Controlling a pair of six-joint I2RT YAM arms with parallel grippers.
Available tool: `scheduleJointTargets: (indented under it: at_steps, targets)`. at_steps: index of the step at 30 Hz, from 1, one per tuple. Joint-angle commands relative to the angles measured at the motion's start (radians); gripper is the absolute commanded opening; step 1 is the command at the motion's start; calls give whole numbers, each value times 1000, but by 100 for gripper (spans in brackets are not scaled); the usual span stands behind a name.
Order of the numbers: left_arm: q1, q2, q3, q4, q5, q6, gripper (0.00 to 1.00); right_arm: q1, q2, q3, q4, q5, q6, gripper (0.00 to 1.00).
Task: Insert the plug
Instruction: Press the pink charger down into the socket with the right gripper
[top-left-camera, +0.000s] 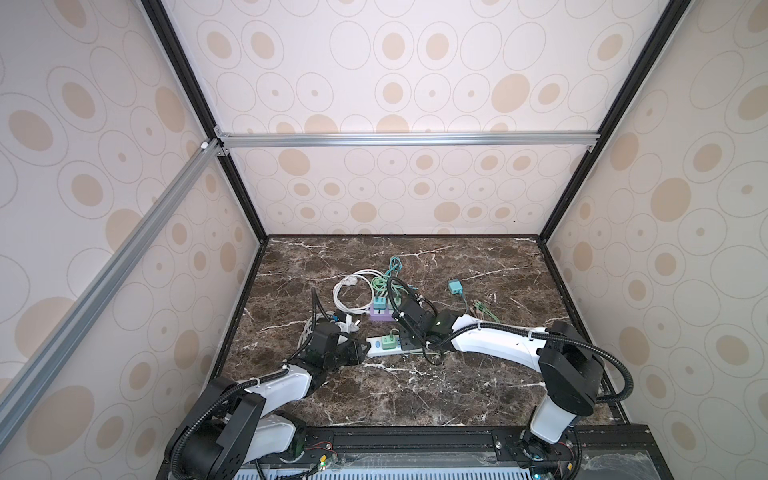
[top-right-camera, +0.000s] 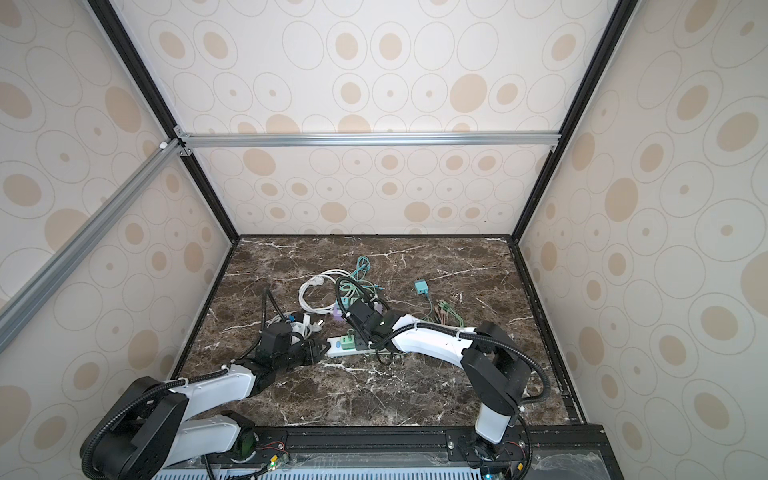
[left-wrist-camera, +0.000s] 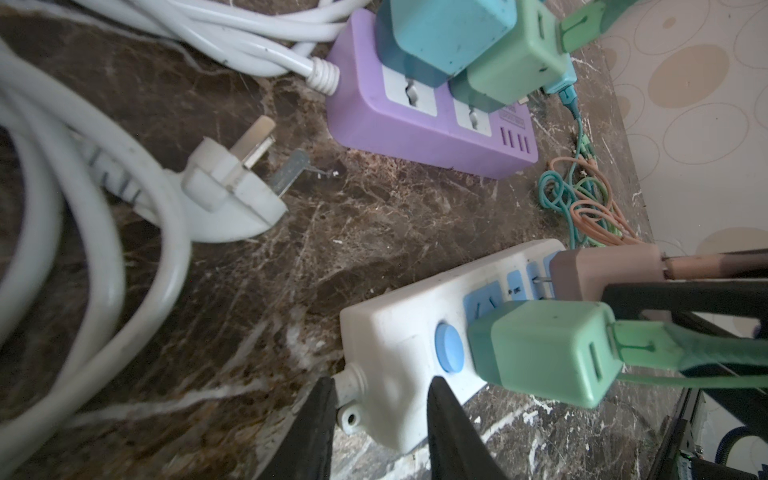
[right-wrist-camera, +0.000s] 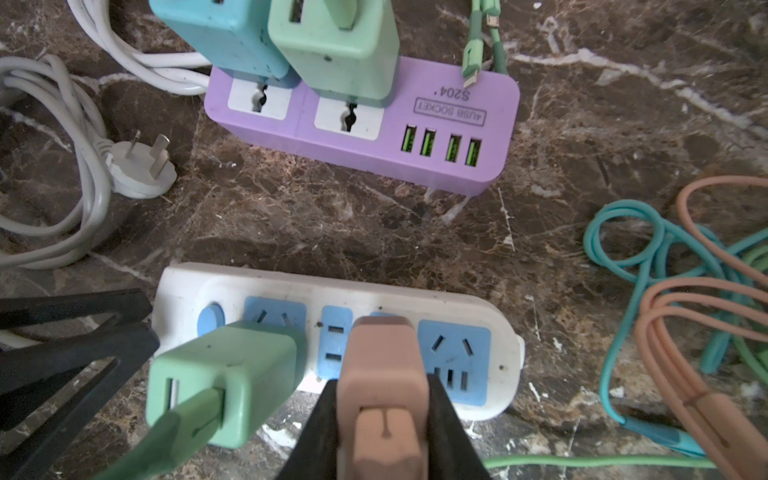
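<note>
Right gripper (right-wrist-camera: 382, 390) clamped on pink charger plug (right-wrist-camera: 384, 353), prongs aimed at mid-strip socket of white power strip (right-wrist-camera: 415, 295). Prongs visible at slots in left wrist view, so judged not seated. Left gripper (left-wrist-camera: 380, 409) narrow, straddling strip's cord end, likely bracing against push; firm clamp cannot tell. Green charger (right-wrist-camera: 224, 382) in neighbouring socket leaves tight clearance.
</note>
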Motion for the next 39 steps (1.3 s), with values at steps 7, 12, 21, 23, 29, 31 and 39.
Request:
scheduleJointTargets:
  at_steps: [7, 12, 21, 23, 29, 31, 39]
  targets:
    - [-4, 37, 2, 26, 28, 14, 32, 11, 35, 11, -76, 41, 22, 1]
    - [-4, 45, 6, 23, 32, 16, 32, 12, 48, -2, -69, 39, 27, 1]
    - [-4, 33, 8, 7, 20, 20, 31, 13, 70, -39, -56, 45, 31, 1]
    - [-4, 33, 8, 7, 20, 20, 31, 14, 82, -45, -49, 40, 32, 1]
    - [-4, 36, 12, 2, 19, 25, 31, 14, 120, -62, -35, 27, 38, 1]
    - [-4, 35, 12, 1, 19, 25, 31, 13, 129, -64, -39, 21, 38, 1]
    - [-4, 25, 9, -4, 6, 28, 31, 12, 153, -50, -86, 17, 19, 1]
